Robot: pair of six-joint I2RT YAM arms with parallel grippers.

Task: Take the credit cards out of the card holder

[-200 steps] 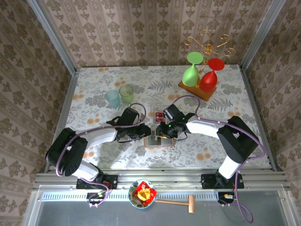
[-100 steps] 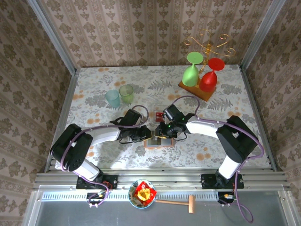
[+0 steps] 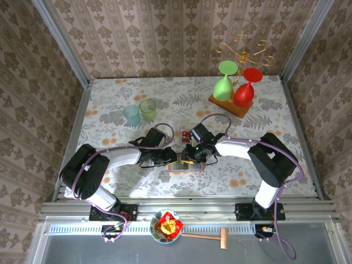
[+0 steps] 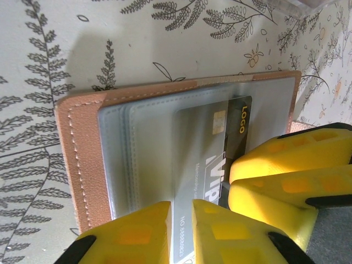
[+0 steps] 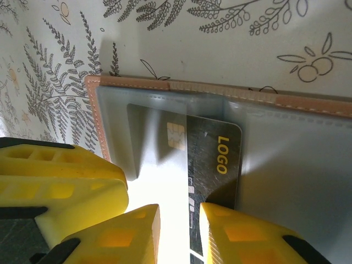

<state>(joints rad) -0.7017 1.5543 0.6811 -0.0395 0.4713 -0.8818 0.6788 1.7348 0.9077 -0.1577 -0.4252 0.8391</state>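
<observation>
Over the open card holder (image 4: 71, 154) we found a credit card (image 5: 214, 165) pointing lengthwise into the right gripper (image 5: 179, 220), it and the left gripper (image 4: 180, 220) both narrow, grips unclear.

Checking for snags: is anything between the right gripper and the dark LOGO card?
Nothing visible blocks the right gripper: the dark plastic card's LOGO end lies bare. Its chip end is under the salmon-brown wallet's translucent pocket.

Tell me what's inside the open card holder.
One dark card with a chip and yellow LOGO sits half inside a frosted pocket of the card holder. The right claw covers its near end; other pockets' contents are unclear.
</observation>
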